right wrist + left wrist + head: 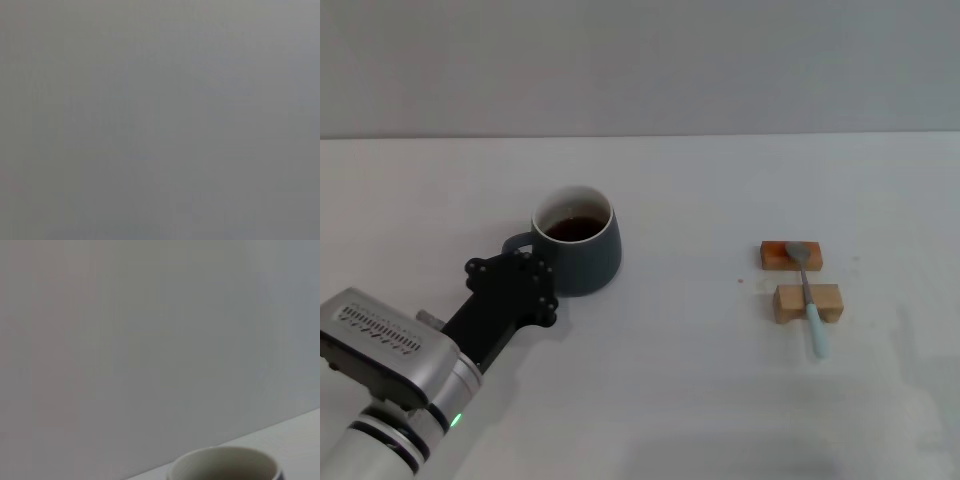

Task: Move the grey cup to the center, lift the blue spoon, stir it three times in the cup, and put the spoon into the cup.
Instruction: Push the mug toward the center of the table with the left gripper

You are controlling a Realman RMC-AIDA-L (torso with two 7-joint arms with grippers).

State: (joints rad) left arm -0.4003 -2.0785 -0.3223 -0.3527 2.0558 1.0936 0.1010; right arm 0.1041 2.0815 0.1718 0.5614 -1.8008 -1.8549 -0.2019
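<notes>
Dark slate-grey ceramic forms the grey cup [582,250], which stands upright on the white worktop [670,400], left of the middle in the head view. Its inside is white and it holds dark brown liquid. The loop handle points toward the robot's left, and the left gripper [525,268] lies at that handle, its black body reaching in low from the near left corner. The jaws sit at or around the handle; the head view does not resolve whether they are closed on it, so their state cannot be told. In the left wrist view only the cup's pale rim [222,465] shows, close to the camera, with a plain grey wall behind.

The blue spoon [807,295] rests well apart from the cup, on the robot's right side. It bridges two small wooden blocks [807,303], metal bowl on the far block, pale blue handle crossing the near block and overhanging toward the robot.

The right gripper is out of sight; the right wrist view shows uniform grey only.
</notes>
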